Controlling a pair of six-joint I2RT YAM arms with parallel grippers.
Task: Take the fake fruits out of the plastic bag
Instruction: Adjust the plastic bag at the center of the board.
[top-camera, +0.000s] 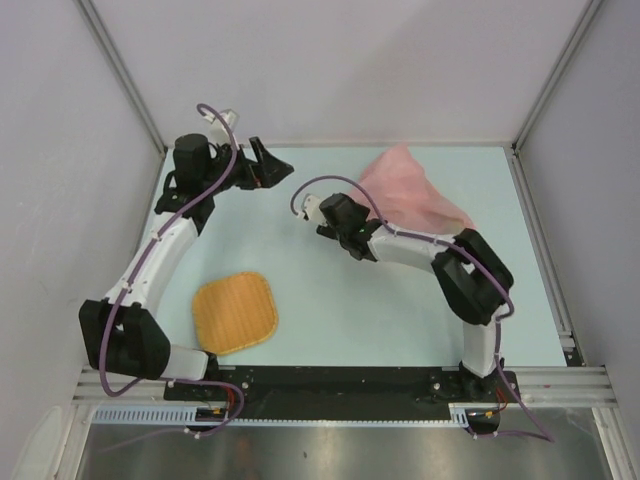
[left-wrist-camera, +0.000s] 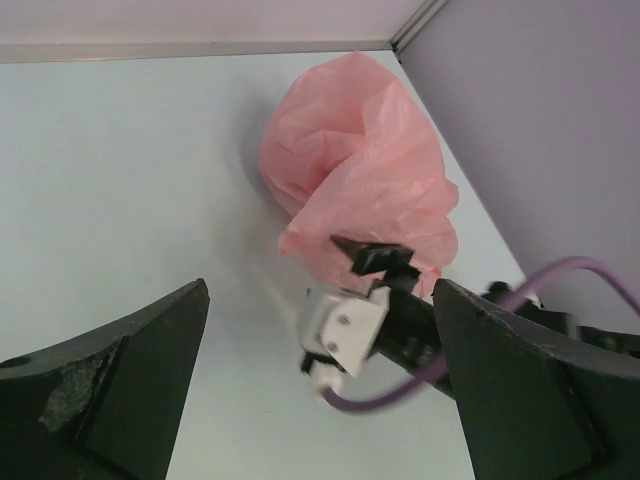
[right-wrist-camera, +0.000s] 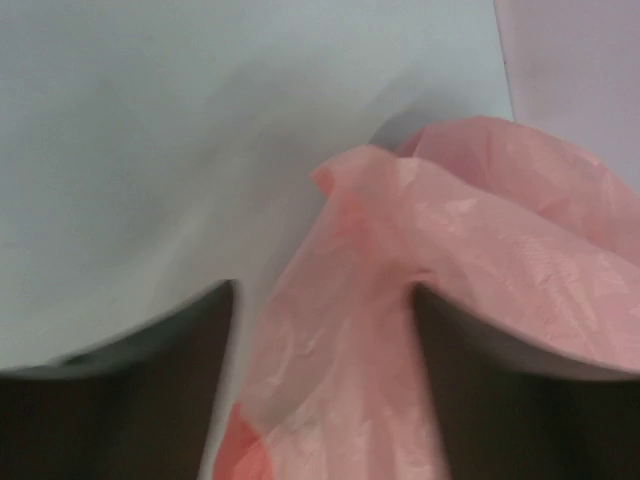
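Observation:
The pink plastic bag lies crumpled at the back right of the table and also shows in the left wrist view. My right gripper is at the bag's left edge. In the right wrist view its jaws stand wide apart with a fold of the bag between them. A redder patch shows through the film; I cannot tell what it is. No fake fruits are plainly visible. My left gripper hangs open and empty at the back left, facing the bag.
A woven orange-tan mat lies flat at the front left. Grey walls close in the pale table on three sides. The right arm's white wrist camera and purple cable hang between my left gripper and the bag.

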